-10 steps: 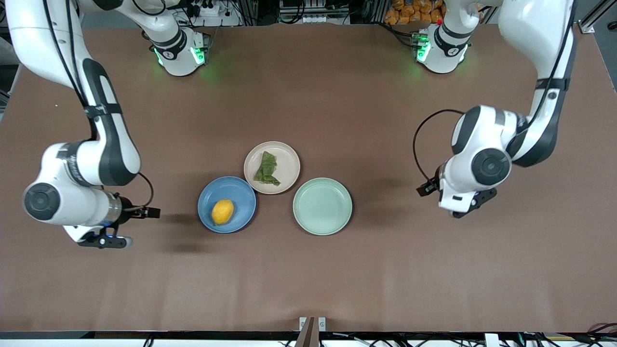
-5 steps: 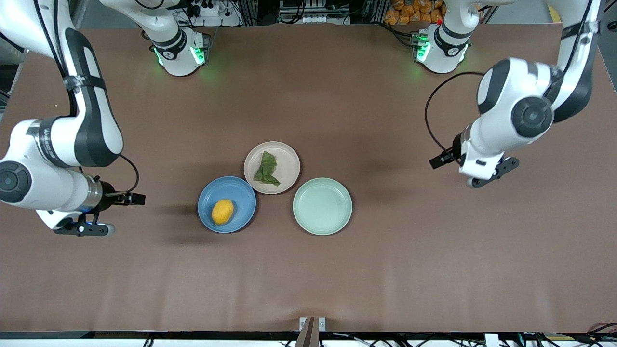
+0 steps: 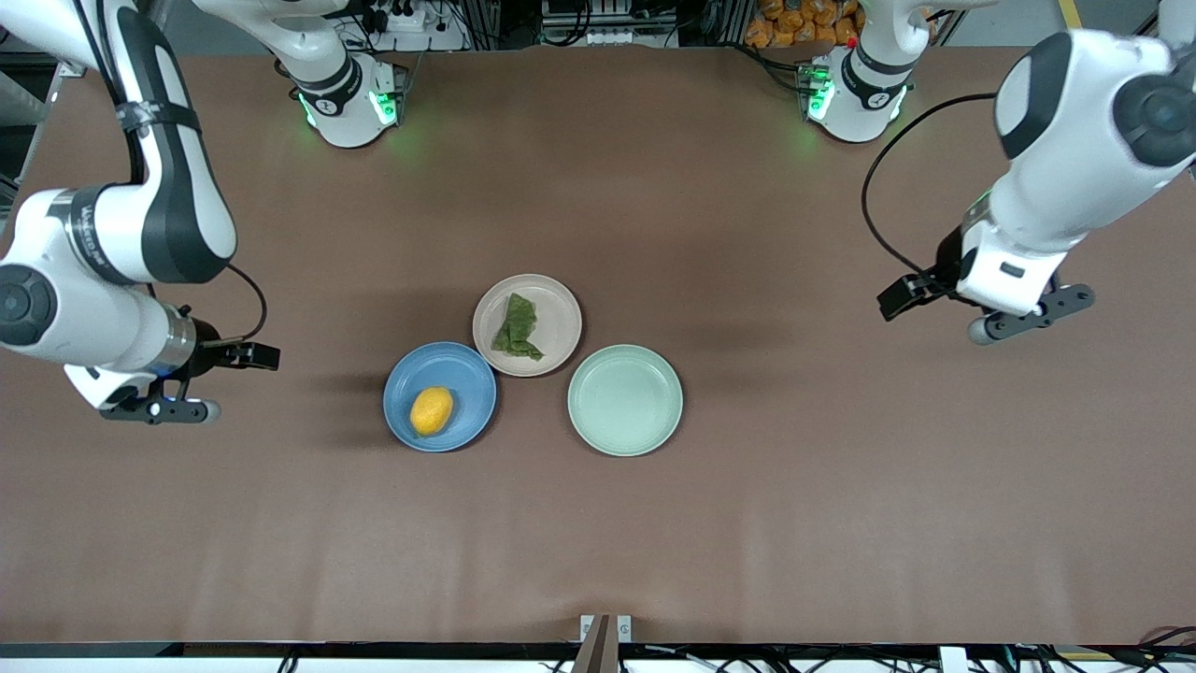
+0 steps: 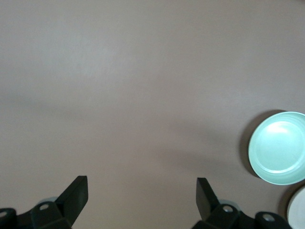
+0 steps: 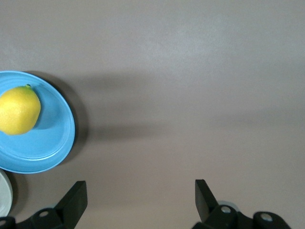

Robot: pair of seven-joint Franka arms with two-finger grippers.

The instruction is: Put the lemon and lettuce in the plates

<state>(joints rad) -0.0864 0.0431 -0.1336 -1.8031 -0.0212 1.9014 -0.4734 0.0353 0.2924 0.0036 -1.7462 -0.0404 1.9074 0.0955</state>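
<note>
Lemon (image 3: 432, 410) and lettuce (image 3: 516, 327) lie plated at mid-table while both arms draw away, each gripper spread wide with nothing between its fingers. The right gripper (image 3: 161, 409), hanging over bare brown table (image 3: 598, 542) toward the right arm's end, has pulled farther from the blue plate (image 3: 467, 374) than it was a second ago, when it already hovered well clear of that plate's rim. Its wrist view shows the two dark fingertips (image 5: 76, 195) wide apart over empty tabletop, with the blue plate (image 5: 57, 143) and the lemon (image 5: 18, 110) off to one edge. The left gripper (image 3: 1028, 320), over bare table toward the left arm's end, has likewise risen and swung away from the mint green plate (image 3: 625, 439) since the earlier frames, and now sits well apart from it. Its wrist view shows open fingers (image 4: 76, 193) above plain table, the mint green plate (image 4: 267, 162) near the frame's edge. Outward from the grippers, nothing on the table has shifted: the lemon rests in the blue plate, the lettuce in the beige-pink plate (image 3: 561, 327) just beside it, and the mint green plate stands bare.
</note>
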